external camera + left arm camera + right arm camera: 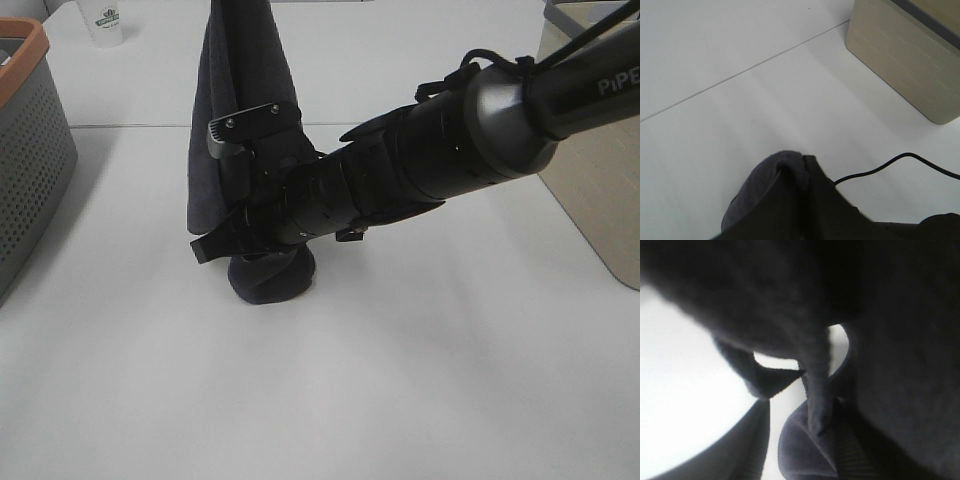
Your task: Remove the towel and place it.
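The dark charcoal towel (225, 100) hangs as a long drape from above the top edge of the exterior high view. Its lower end is bunched on the white table (270, 282). In the left wrist view a fold of the towel (772, 177) is pinched in my left gripper (796, 172), which holds it up. My right arm reaches across from the right. My right gripper (212, 243) is at the towel's lower part, with one finger in front of the cloth. In the right wrist view the towel (875, 340) fills much of the frame and hides how the jaws stand.
A grey perforated basket (30, 150) with an orange rim stands at the left edge. A white paper cup (103, 20) is at the back left. A beige box (600, 190) stands at the right, also in the left wrist view (905, 60). A black cable (890, 162) runs along my right arm, above the table.
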`<state>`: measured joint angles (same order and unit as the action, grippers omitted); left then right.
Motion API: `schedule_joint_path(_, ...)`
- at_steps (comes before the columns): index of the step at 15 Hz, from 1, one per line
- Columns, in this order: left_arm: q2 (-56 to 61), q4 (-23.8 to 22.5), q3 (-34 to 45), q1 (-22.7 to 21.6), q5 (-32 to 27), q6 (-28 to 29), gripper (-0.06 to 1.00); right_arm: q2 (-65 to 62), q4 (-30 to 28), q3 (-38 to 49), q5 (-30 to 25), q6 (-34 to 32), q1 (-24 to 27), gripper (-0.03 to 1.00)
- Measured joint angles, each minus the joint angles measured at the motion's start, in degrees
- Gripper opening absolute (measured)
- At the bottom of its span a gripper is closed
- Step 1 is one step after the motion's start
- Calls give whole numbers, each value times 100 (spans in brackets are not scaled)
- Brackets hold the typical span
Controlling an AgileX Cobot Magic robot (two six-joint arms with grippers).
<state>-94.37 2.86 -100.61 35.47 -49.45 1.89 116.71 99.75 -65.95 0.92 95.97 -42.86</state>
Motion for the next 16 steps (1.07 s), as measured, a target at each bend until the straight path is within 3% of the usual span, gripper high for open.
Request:
schedule_joint_path(2, 0, 6, 0, 0, -29, 0, 0, 46, 0, -23, 0, -6, 0, 40)
schedule_joint_path(4, 0, 11, 0, 0, -63, 0, 0, 149, 0, -46, 0, -6, 0, 33)
schedule_joint_path(7, 0, 11, 0, 0, -74, 0, 0, 160, 0, -57, 0, -11, 0, 7)
schedule_joint_path(8, 0, 6, 0, 0, -74, 0, 0, 160, 0, -57, 0, -23, 0, 3)
schedule_joint_path(16, 0, 40, -275, -241, -212, 155, 0, -1146, 0, 1129, 0, -126, 0, 2)
